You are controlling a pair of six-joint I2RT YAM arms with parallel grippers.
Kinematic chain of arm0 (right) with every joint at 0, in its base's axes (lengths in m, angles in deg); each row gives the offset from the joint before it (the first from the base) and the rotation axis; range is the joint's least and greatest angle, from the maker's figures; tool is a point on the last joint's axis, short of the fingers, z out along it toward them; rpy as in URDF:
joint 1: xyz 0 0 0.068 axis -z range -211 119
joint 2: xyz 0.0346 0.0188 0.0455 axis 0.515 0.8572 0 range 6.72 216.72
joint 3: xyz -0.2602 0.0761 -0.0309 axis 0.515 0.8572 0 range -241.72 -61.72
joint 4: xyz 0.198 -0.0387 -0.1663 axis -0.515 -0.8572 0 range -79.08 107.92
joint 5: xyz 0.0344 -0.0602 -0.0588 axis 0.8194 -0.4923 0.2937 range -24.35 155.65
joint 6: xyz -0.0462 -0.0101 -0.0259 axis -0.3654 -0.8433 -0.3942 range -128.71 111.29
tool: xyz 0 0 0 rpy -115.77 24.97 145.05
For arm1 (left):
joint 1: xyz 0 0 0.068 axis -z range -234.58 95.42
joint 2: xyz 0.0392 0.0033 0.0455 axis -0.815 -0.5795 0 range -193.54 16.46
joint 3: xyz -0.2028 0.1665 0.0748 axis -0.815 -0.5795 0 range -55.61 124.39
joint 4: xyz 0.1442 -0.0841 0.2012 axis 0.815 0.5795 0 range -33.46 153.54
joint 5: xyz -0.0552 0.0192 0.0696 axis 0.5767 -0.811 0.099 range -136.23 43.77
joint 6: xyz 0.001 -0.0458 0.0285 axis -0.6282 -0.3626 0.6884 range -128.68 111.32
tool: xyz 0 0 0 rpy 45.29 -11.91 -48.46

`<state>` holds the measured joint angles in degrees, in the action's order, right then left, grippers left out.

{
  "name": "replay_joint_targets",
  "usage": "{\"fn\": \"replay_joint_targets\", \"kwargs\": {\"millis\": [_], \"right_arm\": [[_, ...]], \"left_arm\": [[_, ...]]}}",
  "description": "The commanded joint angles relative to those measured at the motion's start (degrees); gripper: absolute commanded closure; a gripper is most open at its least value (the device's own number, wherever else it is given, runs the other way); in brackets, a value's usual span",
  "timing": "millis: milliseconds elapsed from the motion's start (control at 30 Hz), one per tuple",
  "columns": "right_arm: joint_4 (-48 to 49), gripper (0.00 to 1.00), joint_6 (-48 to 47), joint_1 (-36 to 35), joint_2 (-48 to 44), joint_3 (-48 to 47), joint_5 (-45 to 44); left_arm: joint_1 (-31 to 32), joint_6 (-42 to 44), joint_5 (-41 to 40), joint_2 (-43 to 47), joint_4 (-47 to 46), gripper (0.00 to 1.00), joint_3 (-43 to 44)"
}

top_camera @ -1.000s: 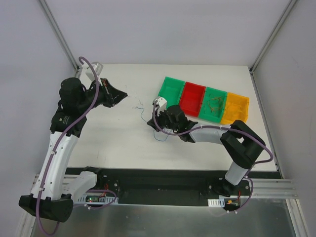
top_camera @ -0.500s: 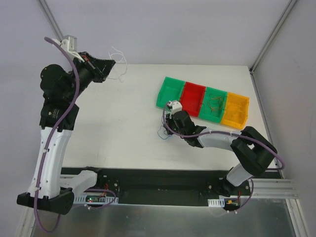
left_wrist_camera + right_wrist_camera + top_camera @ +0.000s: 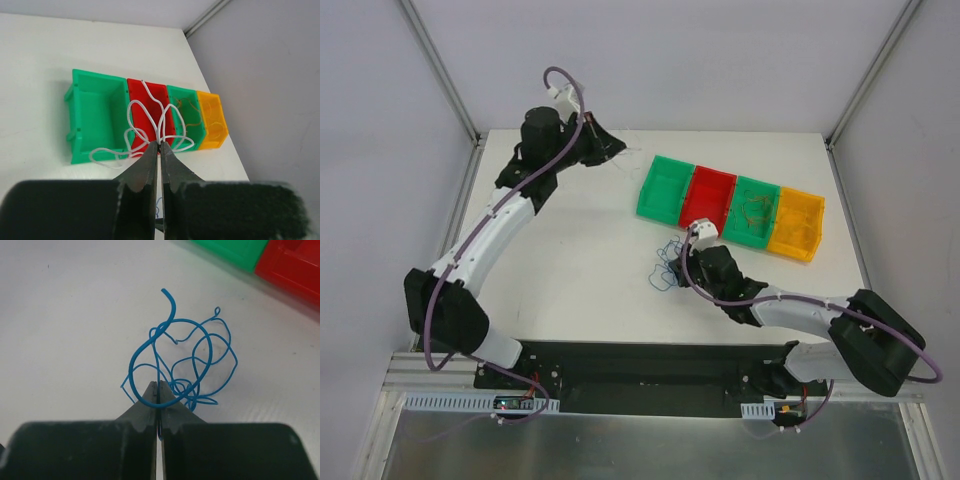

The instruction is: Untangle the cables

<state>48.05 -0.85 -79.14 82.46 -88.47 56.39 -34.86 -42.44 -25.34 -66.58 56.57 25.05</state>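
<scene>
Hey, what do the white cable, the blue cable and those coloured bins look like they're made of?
The white cable is likely thin plastic-coated wire with a smooth finish: it holds springy open loops. The blue cable is probably the same kind of coated wire, slightly glossy: its curls keep their shape. The bins look like rigid moulded plastic, glossy, in solid colours with crisp rims.

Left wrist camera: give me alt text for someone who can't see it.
The left gripper, shut, pinches a looped white cable over a white table. Behind the loops sits a row of four bins: green, red, green, orange; the second green one holds thin orange strands.
</scene>
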Motion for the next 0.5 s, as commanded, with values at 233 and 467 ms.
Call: {"fn": "replay_joint_targets", "kwargs": {"millis": [233,467], "right_arm": [[9.33,1.00,2.78,0.50,-7.37,6.27,-6.57],[9.33,0.99,2.69,1.12,-6.84,5.82,-5.51]], "left_arm": [[6.11,5.45,-0.40,-24.33,-5.92,1.00,11.96],[7.61,5.90,-0.41,-36.56,-5.40,1.00,18.74]]}}
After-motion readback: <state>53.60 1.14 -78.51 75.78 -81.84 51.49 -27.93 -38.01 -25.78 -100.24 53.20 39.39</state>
